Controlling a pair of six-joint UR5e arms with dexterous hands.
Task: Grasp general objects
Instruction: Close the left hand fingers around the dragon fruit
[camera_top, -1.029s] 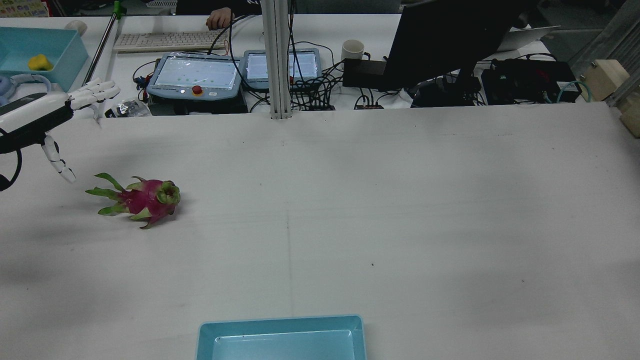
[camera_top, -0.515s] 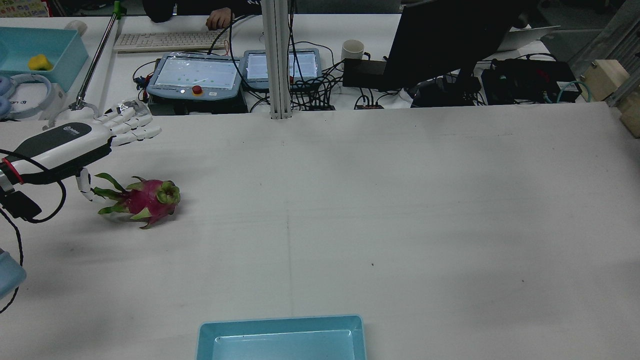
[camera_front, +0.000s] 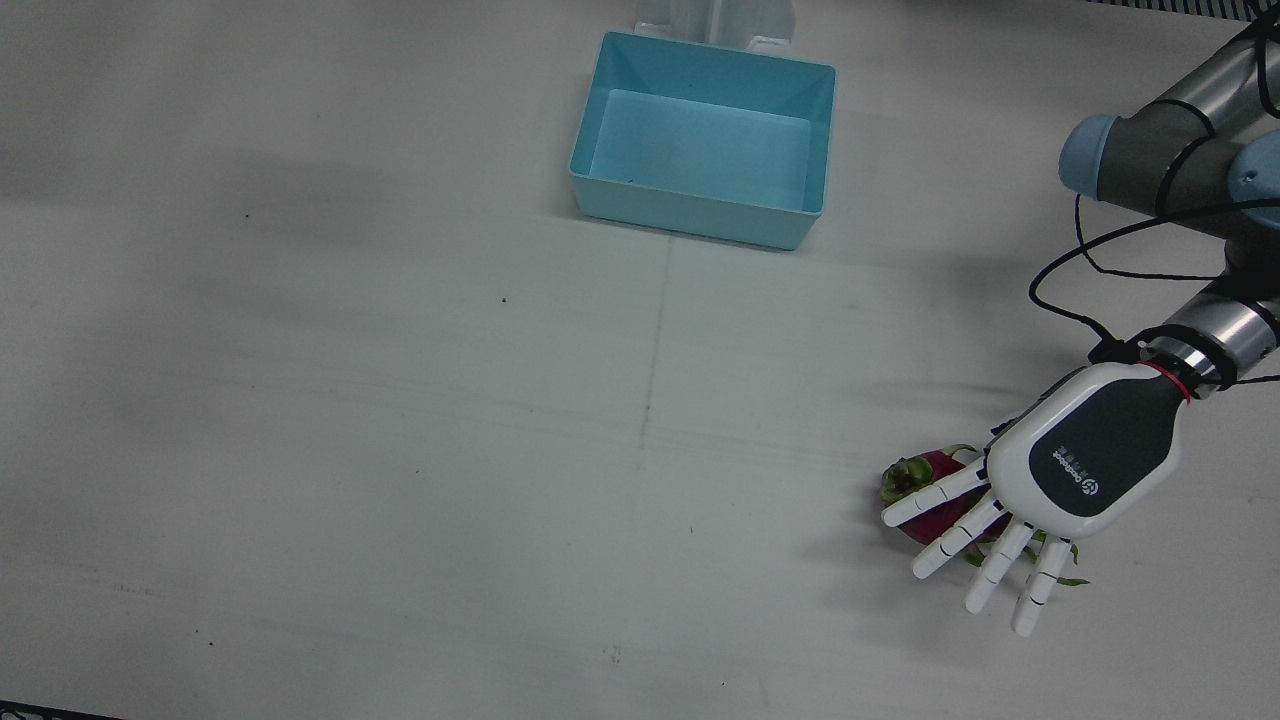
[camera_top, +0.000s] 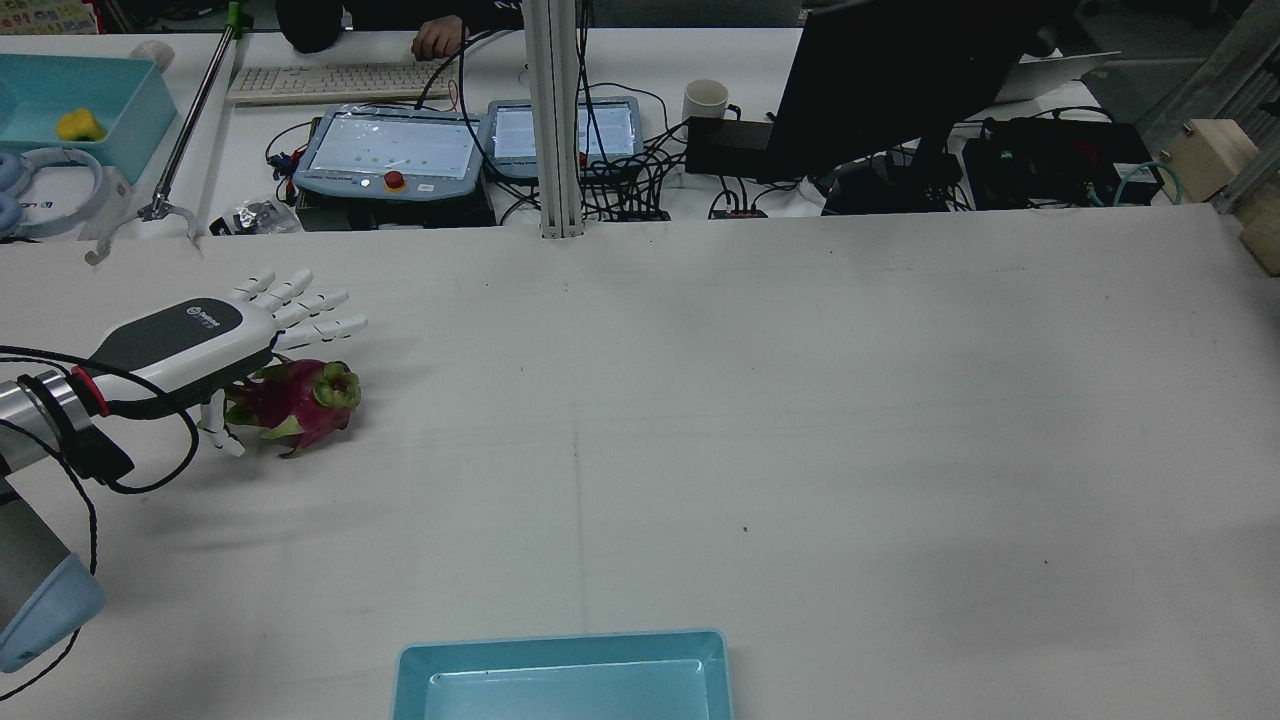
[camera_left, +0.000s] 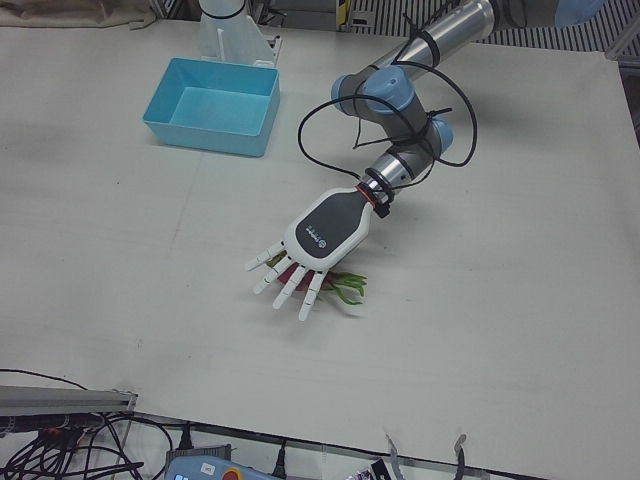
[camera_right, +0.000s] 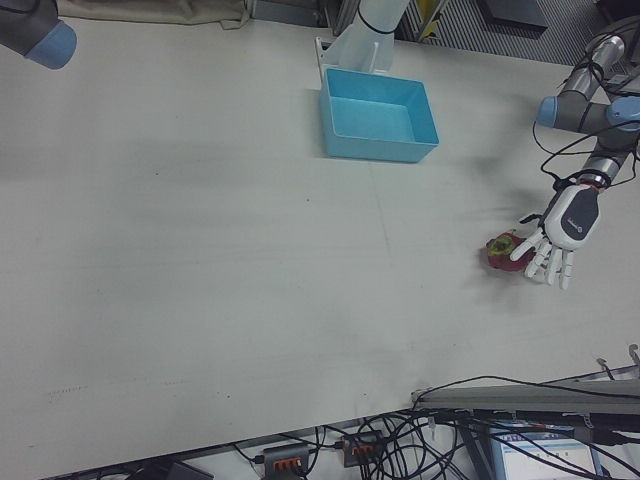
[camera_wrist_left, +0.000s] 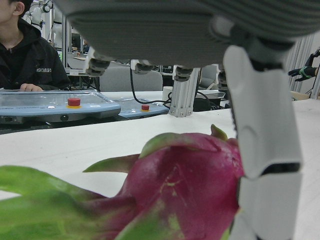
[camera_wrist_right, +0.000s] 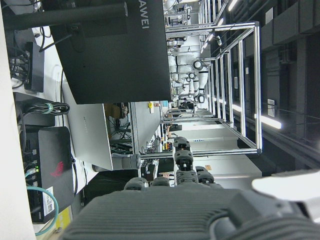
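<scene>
— What moved since a second earlier?
— The left hand (camera_top: 215, 335). It had hung higher, near the dragon fruit (camera_top: 295, 398), then came down and across and ended spread over the fruit's leafy end.
— Touching it?
— The thumb dropped just beside the fruit; contact could not be told. Its leafy tips became hidden under the palm.

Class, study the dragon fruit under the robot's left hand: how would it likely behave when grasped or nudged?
The dragon fruit has a rounded body lying on its side, so a nudge may rock or roll it. Its green leafy tips look thin and would probably bend. The open left hand spread above suggests a wide grasp.
</scene>
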